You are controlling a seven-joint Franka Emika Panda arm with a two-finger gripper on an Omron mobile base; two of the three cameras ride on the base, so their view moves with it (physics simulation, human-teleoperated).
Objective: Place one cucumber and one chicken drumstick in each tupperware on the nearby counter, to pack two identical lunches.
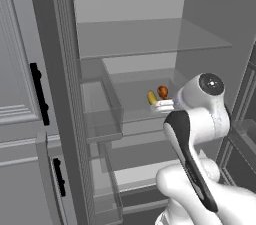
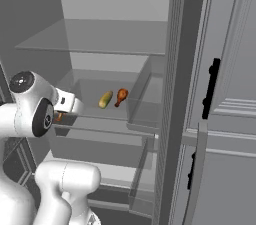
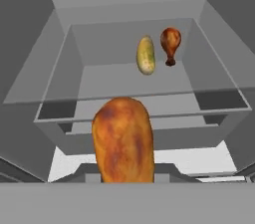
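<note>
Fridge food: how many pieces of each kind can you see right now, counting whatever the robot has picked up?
Chicken drumsticks: 2, one on the fridge shelf, one held in the gripper
Cucumbers: 1, on the shelf beside the drumstick
Total: 3

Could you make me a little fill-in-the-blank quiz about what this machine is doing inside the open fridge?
1. The pincer is shut on a chicken ____.
2. Further back on the fridge shelf, a second drumstick lies beside a yellow-green ____.
3. Counting the held one, the number of drumsticks in the hand view is ____.
4. In the hand view the cucumber lies to the ____ of the far drumstick.

Missing words: drumstick; cucumber; two; left
</note>
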